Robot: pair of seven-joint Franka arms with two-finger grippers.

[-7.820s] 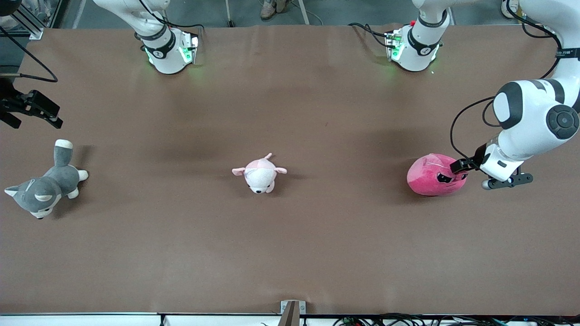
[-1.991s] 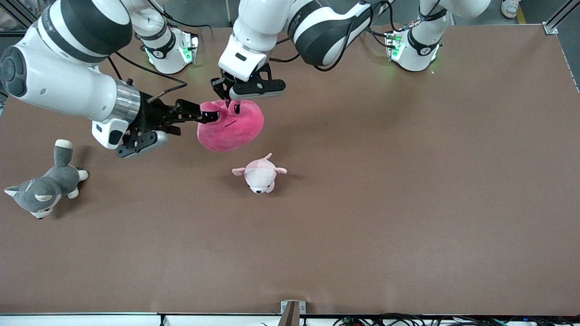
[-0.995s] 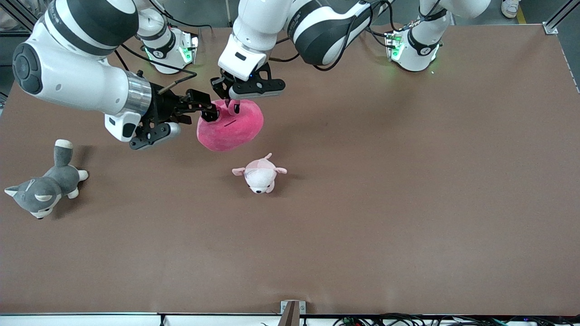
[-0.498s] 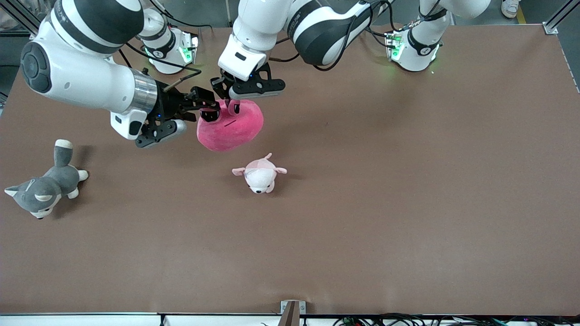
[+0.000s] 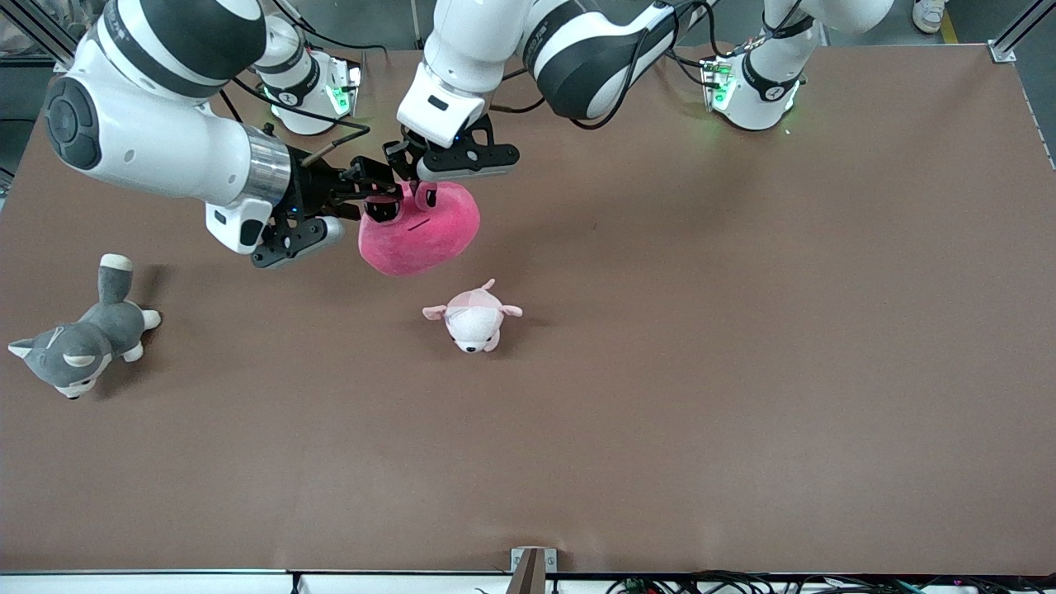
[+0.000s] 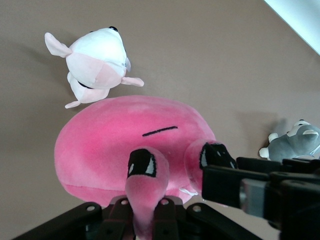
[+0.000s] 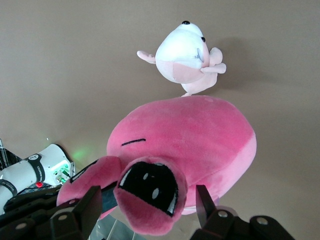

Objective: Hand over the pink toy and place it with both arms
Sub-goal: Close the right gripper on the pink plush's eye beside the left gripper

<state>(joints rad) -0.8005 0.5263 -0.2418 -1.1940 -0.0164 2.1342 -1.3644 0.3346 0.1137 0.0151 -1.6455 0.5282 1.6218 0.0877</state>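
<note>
Pink toy hangs in the air over the brown table, up near the right arm's base, with the pale pink-and-white plush lying on the table nearer the front camera than the toy. Left gripper comes down on the toy from above, fingers pressed together on one of its top bumps; in the left wrist view the bump with its dark patch is squeezed between the two fingers, the toy hanging below. Right gripper reaches in from the right arm's end of the table, level with the toy's top. Its fingers stand spread to either side of the other bump; in the right wrist view the pads flank the bump with gaps showing, not yet squeezing the toy. Pale plush shows past the toy in that view, and also in the left wrist view. Grey-and-white plush dog lies well apart from the toy, at the right arm's end of the table, nearer the front camera than the toy.
</note>
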